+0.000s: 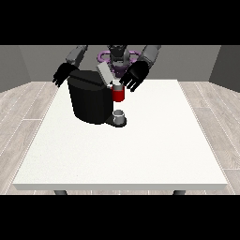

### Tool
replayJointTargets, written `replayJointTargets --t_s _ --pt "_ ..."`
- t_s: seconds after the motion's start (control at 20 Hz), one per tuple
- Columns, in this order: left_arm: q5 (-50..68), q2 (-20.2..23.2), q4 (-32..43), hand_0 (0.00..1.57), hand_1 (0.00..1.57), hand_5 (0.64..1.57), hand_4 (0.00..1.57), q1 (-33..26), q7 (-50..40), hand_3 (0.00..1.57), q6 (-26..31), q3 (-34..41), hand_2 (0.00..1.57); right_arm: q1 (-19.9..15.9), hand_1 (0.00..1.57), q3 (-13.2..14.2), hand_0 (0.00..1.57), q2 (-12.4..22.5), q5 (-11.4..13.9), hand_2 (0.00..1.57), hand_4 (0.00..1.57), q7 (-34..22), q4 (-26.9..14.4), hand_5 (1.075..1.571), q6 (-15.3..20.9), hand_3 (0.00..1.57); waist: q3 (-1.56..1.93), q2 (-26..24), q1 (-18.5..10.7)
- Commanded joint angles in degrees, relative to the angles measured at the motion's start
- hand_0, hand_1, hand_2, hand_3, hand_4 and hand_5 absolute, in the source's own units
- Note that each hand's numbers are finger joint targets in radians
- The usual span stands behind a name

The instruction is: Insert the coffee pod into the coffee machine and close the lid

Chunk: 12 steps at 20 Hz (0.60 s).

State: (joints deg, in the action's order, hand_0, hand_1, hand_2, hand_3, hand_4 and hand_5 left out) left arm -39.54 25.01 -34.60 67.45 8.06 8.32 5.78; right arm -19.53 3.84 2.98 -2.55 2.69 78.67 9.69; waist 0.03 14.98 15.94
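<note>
You will find no text, label, brand, number or sign to read anywhere here. The black coffee machine (89, 101) shows you only plain dark panels, and its raised grey lid (104, 74) carries no marking. The red part (118, 94) at the machine's front, just below the fingers (127, 84) of the hand at the view's right, bears no print you can make out. The small grey cup (119, 115) under it is unmarked, and the white surface (140, 150) is plain as well.
</note>
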Motion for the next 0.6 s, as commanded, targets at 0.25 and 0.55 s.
replayJointTargets --t_s 0.25,0.55 --pt "-3.58 1.78 0.08 0.0 0.0 1.571 0.0 -1.29 3.41 0.0 1.36 -3.01 0.0 3.04 0.0 -1.86 0.0 -2.45 1.56 0.0 0.46 4.21 -0.06 1.571 1.25 0.0 -0.02 0.9 0.14" --pt "-4.08 -1.6 -1.29 0.0 0.0 1.571 0.0 -1.4 0.3 0.0 3.06 -3.95 0.0 1.44 0.0 1.36 0.0 -0.18 -0.12 0.0 0.37 3.35 -4.3 1.571 0.38 0.0 0.0 -1.35 -2.07"
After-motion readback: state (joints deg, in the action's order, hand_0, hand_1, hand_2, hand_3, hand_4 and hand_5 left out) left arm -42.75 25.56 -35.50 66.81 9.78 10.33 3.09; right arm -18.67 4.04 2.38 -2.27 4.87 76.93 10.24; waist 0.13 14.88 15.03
